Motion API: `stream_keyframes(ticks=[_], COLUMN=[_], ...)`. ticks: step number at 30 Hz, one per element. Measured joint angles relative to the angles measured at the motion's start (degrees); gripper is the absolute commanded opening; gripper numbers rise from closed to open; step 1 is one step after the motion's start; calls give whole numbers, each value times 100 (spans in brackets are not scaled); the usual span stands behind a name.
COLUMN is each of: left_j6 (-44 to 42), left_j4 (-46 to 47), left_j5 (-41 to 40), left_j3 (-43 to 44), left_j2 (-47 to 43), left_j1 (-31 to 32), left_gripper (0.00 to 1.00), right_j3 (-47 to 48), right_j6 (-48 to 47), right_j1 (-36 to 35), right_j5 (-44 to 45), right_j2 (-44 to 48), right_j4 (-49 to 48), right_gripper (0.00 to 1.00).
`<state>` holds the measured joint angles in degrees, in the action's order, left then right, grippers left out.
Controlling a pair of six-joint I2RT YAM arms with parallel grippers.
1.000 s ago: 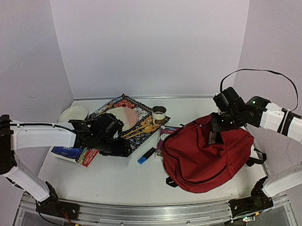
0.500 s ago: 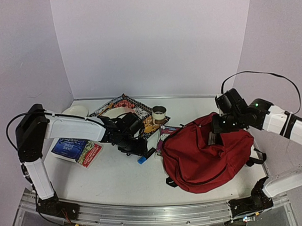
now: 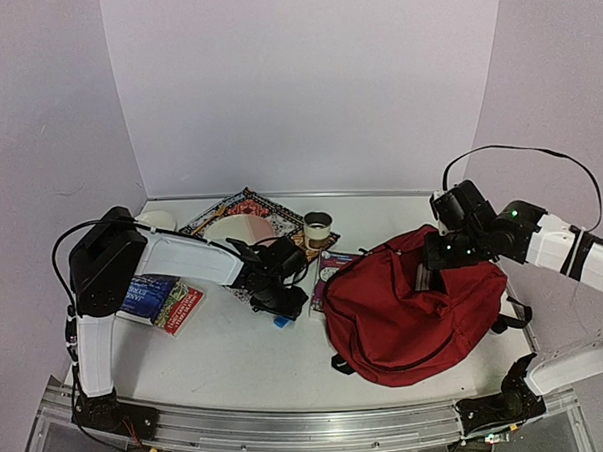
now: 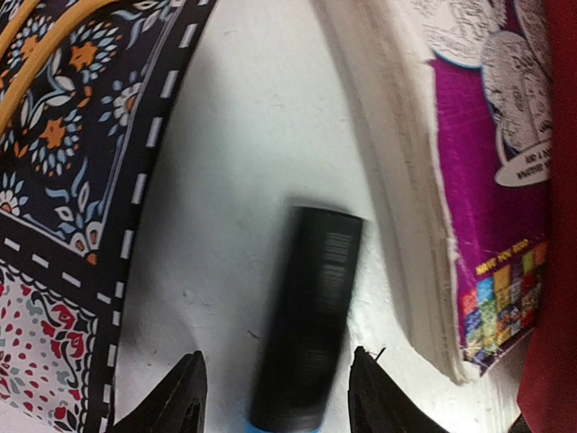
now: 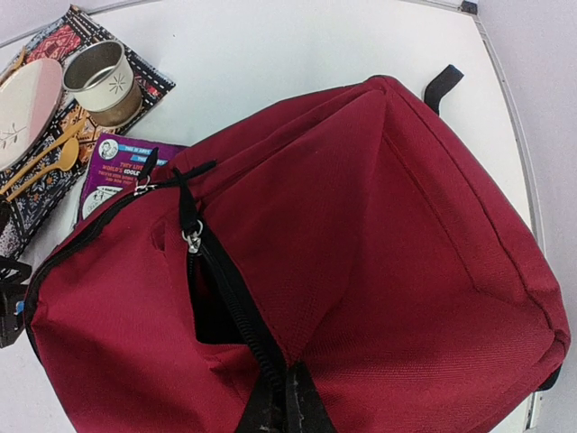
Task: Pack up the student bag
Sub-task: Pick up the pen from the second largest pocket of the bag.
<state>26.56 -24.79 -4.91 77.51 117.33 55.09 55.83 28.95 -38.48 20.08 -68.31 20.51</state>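
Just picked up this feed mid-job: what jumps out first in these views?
The big dark-red student bag fills the right side of the table, its zipper partly open and the right gripper shut on its top edge. Left of it, the left gripper hangs with open jaws straddling a black marker, which lies between a patterned mat and a purple book.

White-and-black twin arms
Left arm (image 3: 188,259) and right arm (image 3: 557,237): white shells, black joints; a black cable (image 3: 508,146) arches over the right.
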Motion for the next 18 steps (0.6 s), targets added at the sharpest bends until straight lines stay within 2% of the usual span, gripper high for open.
stream_keyframes(ticks=[4,12,18], left_j6=[-19,18,66], left_j4=[-159,-384,-282], left_j5=[-137,-458,-456], left_j3=[177,311,152], left_j2=[120,220,105], left_j1=[52,89,111], left_gripper=[44,19,7], right_j3=[0,-2,-2], right_j6=[1,1,-2], right_j1=[0,0,0], right_j5=[-9,-55,-144], right_j2=[28,28,28], right_j4=[0,-2,-2], right_gripper=[0,0,0])
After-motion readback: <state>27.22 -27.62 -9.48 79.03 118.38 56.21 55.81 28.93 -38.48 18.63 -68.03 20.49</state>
